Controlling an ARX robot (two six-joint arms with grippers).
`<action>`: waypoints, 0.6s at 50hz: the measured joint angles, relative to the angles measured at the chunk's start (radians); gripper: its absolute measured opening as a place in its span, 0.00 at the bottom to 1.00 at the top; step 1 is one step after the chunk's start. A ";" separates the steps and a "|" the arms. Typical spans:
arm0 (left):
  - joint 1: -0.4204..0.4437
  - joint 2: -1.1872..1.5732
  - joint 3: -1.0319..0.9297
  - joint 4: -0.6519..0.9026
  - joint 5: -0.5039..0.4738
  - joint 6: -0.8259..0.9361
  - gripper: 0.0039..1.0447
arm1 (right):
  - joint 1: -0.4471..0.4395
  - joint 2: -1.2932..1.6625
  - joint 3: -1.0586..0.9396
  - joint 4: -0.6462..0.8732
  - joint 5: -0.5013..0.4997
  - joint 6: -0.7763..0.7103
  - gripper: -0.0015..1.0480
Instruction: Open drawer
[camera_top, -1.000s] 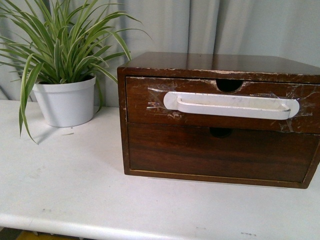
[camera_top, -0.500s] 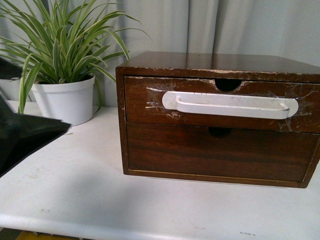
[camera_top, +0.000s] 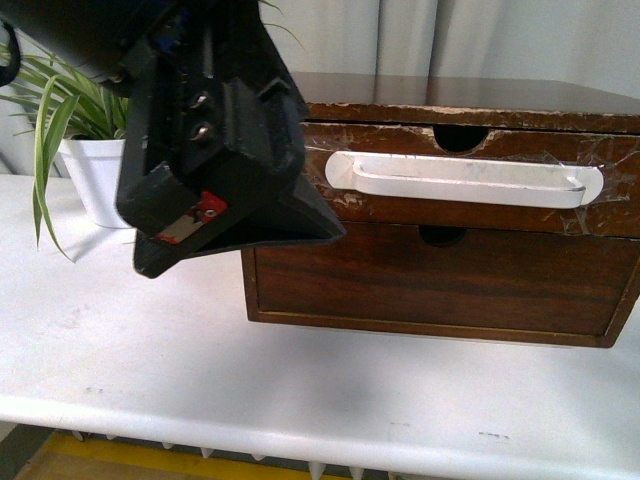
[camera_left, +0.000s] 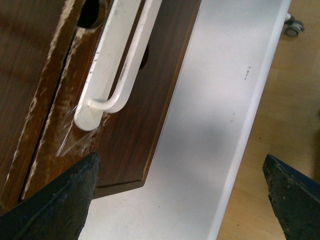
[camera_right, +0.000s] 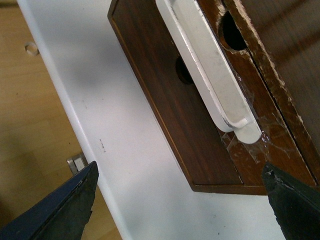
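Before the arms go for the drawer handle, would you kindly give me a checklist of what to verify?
1. Drawer shut, ready to pull: ok.
2. White handle seen by both wrist cameras: ok.
3. Left gripper, jaws wide apart, empty: ok.
4. Right gripper, same: ok.
5. Handle between jaws: not ok, both grippers short of it.
6. Tape holding under a pull: cannot tell.

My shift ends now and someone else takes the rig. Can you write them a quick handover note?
Left gripper: open, empty, facing one end of the white handle, not touching.
Right gripper: open, empty, facing the other end, apart from it.
The drawer, top one in the wooden cabinet on the white table, looks shut.
Done: nothing on the drawer yet.
Left: grasp the handle, pull the drawer out.
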 joint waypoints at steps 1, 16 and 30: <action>-0.007 0.019 0.025 -0.026 -0.001 0.016 0.94 | 0.003 0.008 0.008 -0.006 0.003 -0.013 0.91; -0.034 0.172 0.217 -0.148 0.000 0.094 0.94 | 0.045 0.129 0.071 -0.010 0.058 -0.132 0.91; -0.032 0.261 0.314 -0.181 0.022 0.089 0.94 | 0.064 0.192 0.092 0.032 0.046 -0.130 0.91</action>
